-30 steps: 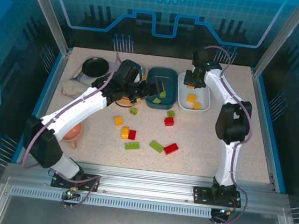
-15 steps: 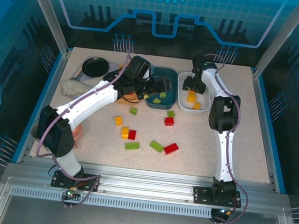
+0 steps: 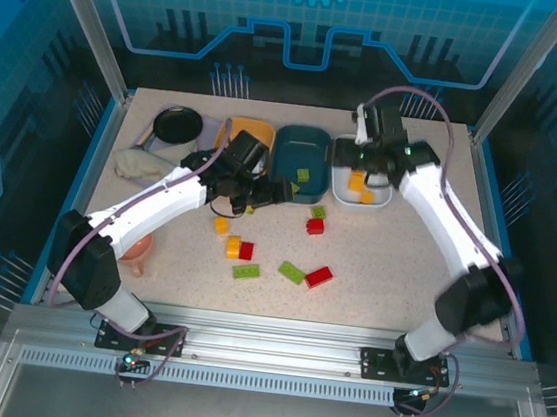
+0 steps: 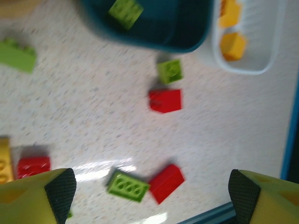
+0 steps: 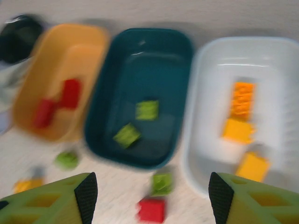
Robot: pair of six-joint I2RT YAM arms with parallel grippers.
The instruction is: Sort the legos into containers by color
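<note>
Three containers stand in a row at the back. The orange-yellow bin [image 5: 70,51] holds two red legos [image 5: 71,93]. Two green legos [image 5: 147,110] lie in the dark teal bin [image 5: 140,70]. The white bin [image 5: 210,93] holds three yellow-orange legos [image 5: 238,129]. My right gripper [image 5: 153,193] hovers open and empty above the bins' near edge, by the white bin [image 3: 378,195]. My left gripper [image 4: 152,193] is open and empty over the table, by the teal bin's near left corner. More loose legos, such as a red one [image 3: 315,226], lie mid-table.
A small black pan [image 3: 177,124] and a beige cloth [image 3: 138,164] sit at the back left. A pink cup [image 3: 138,249] stands beside the left arm. A blue rim [image 4: 210,215] bounds the table.
My right gripper has opened above the white bin and its arm has swung out to the right. My left gripper has drawn back from the teal bin toward the loose legos.
</note>
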